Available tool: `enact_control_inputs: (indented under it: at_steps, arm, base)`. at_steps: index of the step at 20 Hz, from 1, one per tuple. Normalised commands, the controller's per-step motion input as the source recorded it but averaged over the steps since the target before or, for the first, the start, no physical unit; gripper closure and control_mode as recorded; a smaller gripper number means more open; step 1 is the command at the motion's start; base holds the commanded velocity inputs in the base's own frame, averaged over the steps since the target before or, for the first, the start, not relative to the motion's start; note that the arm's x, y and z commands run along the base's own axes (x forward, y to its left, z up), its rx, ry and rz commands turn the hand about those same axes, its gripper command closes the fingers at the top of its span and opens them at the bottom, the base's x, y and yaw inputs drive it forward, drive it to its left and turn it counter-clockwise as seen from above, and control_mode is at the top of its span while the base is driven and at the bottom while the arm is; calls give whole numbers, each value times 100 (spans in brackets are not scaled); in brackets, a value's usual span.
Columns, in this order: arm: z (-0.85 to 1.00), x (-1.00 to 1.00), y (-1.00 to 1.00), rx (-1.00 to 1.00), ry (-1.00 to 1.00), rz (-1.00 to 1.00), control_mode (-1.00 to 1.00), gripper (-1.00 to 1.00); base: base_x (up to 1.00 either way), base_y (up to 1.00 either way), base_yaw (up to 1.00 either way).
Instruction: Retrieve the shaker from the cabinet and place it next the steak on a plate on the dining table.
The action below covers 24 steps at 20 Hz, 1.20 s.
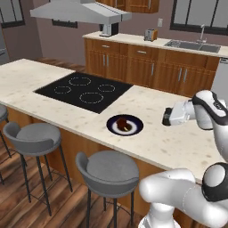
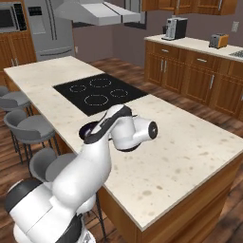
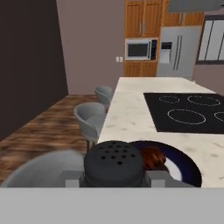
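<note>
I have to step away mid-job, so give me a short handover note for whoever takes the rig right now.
End effector: shut on the shaker, held over the island table near the plate.
Steak sits on the plate, beside the cooktop.
Done: shaker fetched and carried to the table.
Left: set the shaker down on the tabletop next to the plate, release, back away.

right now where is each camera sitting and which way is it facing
Left base view: behind the arm to its left, looking down over the dining table at the plate and steak; white arm at lower right.
Right base view: behind the arm to its right, facing the same table; the arm rises from lower left and hides most of the plate.
Hand view: on the hand, looking along the tabletop towards the fridge, with the gripper shut on the shaker.
All three share the cooktop.
</note>
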Motion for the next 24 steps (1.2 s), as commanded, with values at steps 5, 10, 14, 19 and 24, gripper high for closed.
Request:
enact_control_inputs:
  at_steps: [5, 10, 14, 19, 24]
  arm:
    - [-25, 15, 0, 15, 5, 6, -100, 100]
    - [-18, 10, 0, 9, 0, 3, -100, 100]
    - [-16, 6, 0, 0, 1, 0, -100, 100]
    - [-11, 9, 0, -5, 2, 0, -100, 100]
    - [-11, 21, 3, -5, 0, 0, -100, 100]
  base:
    - [0, 0, 0]
    - [0, 0, 0]
    - [0, 0, 0]
    - [0, 0, 0]
    - [0, 0, 0]
